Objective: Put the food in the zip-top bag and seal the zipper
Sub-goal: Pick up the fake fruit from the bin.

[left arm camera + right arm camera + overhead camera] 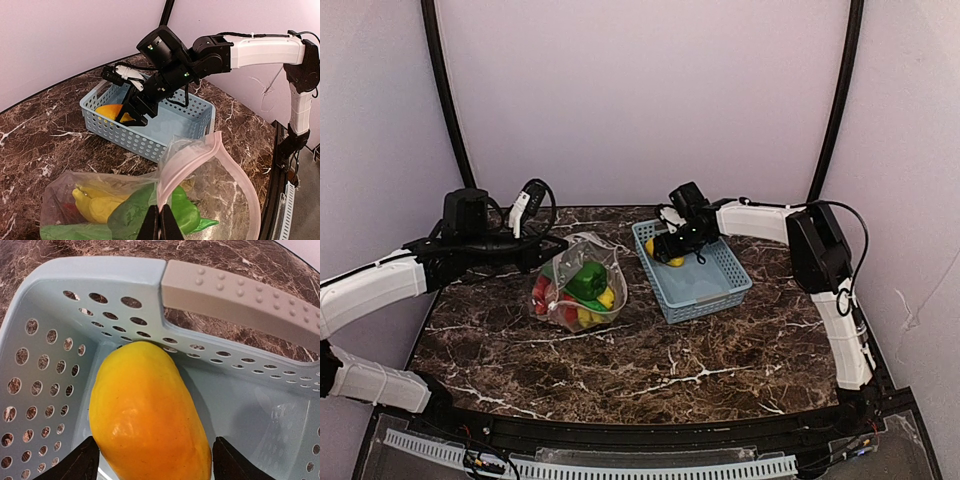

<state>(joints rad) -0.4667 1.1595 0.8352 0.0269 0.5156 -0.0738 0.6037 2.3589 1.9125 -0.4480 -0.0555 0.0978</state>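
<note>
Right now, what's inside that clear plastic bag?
The bag holds yellow bananas, a green vegetable and something red. Its crinkled plastic and the pile hide whatever lies underneath.

Bag (578, 283) of food (588, 284) left of basket (720, 285), one piece (150, 425) inside basket.

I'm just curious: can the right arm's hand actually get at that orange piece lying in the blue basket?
Probably yes. The right hand is already down inside the open-topped basket, its fingers spread on either side of the orange piece, with nothing between them and it.
</note>
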